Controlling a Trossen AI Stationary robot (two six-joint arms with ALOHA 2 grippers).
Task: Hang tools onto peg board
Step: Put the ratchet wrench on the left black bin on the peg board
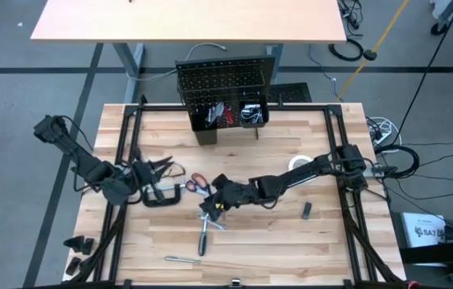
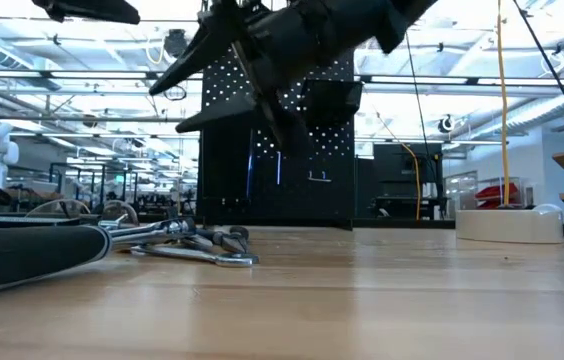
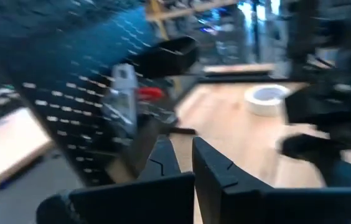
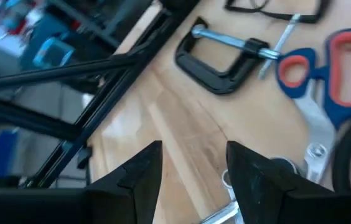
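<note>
Bare table (image 1: 291,233) lies open on the right half, with only a tape roll (image 1: 299,163) and a small dark bit (image 1: 307,210) on it. The middle is crowded: a clamp (image 1: 162,195), scissors (image 1: 197,185) and a wrench (image 1: 204,234) lie close together between the 2 arms. The strip in front of the peg board (image 1: 222,80) is clear wood.

A second tan table (image 1: 186,20) stands beyond, cables (image 1: 347,50) on the floor.

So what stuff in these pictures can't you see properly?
- High view: the tools in the bins at the peg board are too small to name.
- Left wrist view: motion blur smears the peg board and tape roll.
- Right wrist view: the scissors are cut off by the edge, behind the right gripper.
- Low view: the nearby tool pile blends together.
</note>
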